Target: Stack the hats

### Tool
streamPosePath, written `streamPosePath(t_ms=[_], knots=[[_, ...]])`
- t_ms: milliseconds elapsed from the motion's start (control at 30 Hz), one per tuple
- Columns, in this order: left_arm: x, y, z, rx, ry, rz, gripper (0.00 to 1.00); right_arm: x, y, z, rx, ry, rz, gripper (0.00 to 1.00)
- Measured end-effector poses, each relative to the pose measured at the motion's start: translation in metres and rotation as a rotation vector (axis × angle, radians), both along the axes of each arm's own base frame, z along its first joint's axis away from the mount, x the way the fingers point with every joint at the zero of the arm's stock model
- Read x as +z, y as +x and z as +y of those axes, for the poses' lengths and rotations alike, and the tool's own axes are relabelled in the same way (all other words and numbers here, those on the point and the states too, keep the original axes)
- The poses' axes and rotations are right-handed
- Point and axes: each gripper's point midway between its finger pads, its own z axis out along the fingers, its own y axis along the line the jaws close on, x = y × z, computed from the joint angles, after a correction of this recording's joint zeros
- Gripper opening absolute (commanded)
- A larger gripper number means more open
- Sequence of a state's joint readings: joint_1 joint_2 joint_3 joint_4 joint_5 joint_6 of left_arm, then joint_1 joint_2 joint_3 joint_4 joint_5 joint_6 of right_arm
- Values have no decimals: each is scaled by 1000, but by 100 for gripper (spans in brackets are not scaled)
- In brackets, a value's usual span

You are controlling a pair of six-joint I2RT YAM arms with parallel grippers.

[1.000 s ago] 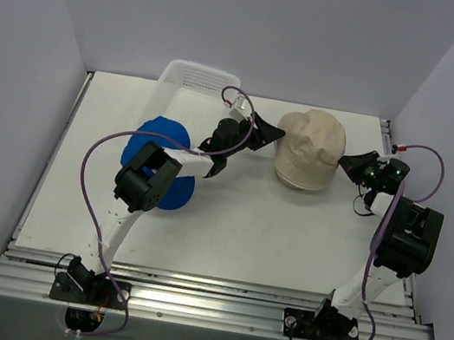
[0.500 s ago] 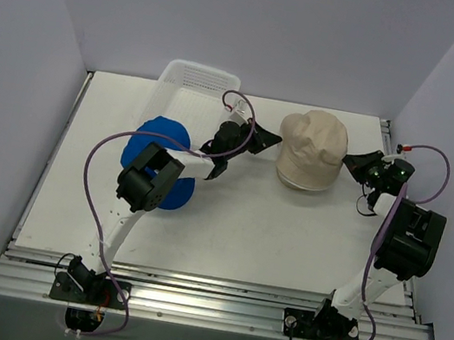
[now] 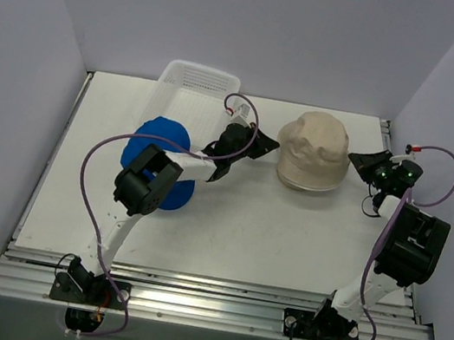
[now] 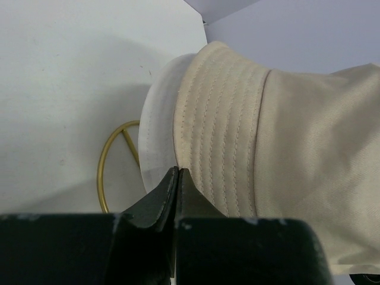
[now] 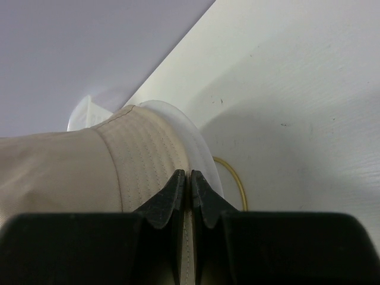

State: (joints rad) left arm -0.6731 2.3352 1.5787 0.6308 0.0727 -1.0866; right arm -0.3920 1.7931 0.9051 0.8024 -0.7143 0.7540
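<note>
Snugly between left hand (image 3: 274, 143), right hand (image 3: 356, 158): beige hat (image 3: 314, 150)

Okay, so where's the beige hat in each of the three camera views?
Top view: the beige hat sits on the far half of the table, right of centre.
Left wrist view: the hat fills the right half.
Right wrist view: the hat is at lower left.
Shared landmark: the gold wire ring under its brim shows in both wrist views but not from above.
</note>
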Motion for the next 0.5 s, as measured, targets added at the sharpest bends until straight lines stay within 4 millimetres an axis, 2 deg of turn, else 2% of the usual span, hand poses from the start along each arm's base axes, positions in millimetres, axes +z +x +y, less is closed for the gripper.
streamPosePath(t_ms=[300,500], knots=[[-13,-3,2,21,94,3,2,-4,-1,0,-3,4,18,0],[-15,-6,-1,28,121,-7,2,-11,-2,3,-4,-12,47,0]])
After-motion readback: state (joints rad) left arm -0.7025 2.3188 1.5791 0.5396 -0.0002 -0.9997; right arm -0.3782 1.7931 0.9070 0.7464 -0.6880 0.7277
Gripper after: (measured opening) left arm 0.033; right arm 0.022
